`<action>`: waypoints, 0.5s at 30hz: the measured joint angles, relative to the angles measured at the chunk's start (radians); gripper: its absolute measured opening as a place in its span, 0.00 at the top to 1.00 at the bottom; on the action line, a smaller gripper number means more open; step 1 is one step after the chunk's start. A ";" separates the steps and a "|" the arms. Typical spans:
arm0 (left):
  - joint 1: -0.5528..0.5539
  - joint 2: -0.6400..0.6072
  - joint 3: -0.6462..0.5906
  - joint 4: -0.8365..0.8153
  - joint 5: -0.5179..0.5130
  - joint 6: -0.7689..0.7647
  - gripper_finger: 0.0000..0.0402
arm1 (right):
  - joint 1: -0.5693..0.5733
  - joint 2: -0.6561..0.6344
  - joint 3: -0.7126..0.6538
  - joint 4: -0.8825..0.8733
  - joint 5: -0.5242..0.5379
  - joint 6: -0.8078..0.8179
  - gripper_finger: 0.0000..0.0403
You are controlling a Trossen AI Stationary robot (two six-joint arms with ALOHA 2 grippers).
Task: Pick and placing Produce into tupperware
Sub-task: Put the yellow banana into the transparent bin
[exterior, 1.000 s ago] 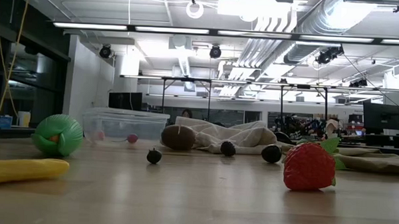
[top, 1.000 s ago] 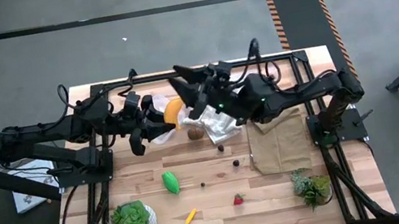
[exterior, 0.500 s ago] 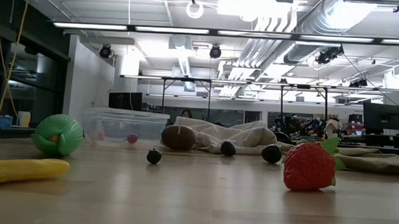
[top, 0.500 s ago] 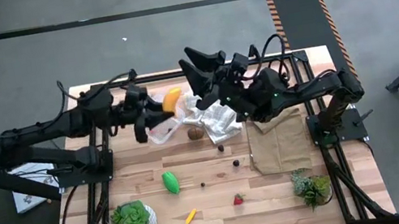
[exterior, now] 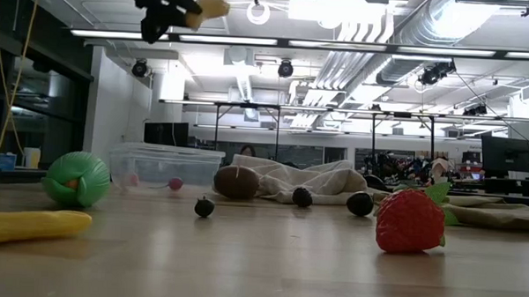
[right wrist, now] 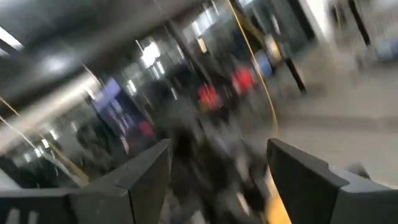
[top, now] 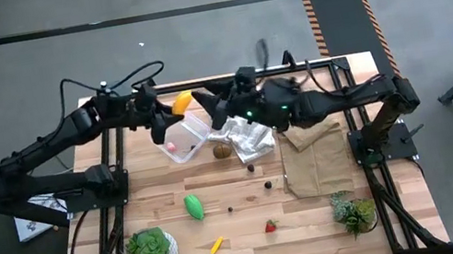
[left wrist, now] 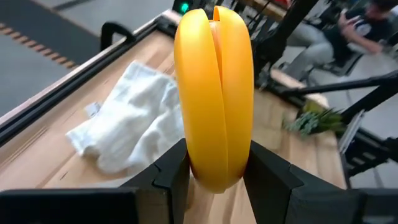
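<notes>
Both arms were black, built of slim tubular links joined by bulkier rounded joints. The left arm [top: 53, 148] carried thin black cables that looped loosely above its upper links, and the right arm [top: 344, 102] had similar cables arching over its wrist. Each arm rose from a black base block bolted to a black frame. The left gripper [left wrist: 214, 171] had two dark, matte, angular fingers, and the right gripper [right wrist: 217, 180] had broad, flat-faced dark fingers.
</notes>
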 joint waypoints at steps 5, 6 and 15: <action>0.078 0.001 0.000 -0.095 0.051 0.066 0.70 | -0.011 -0.005 0.000 -0.309 -0.102 0.188 0.37; 0.094 0.001 0.000 -0.118 0.051 0.083 0.70 | -0.011 -0.006 0.000 -0.354 -0.120 0.212 0.37; 0.222 0.028 0.000 -0.284 0.050 0.155 0.70 | -0.011 -0.006 0.000 -0.679 -0.174 0.342 0.37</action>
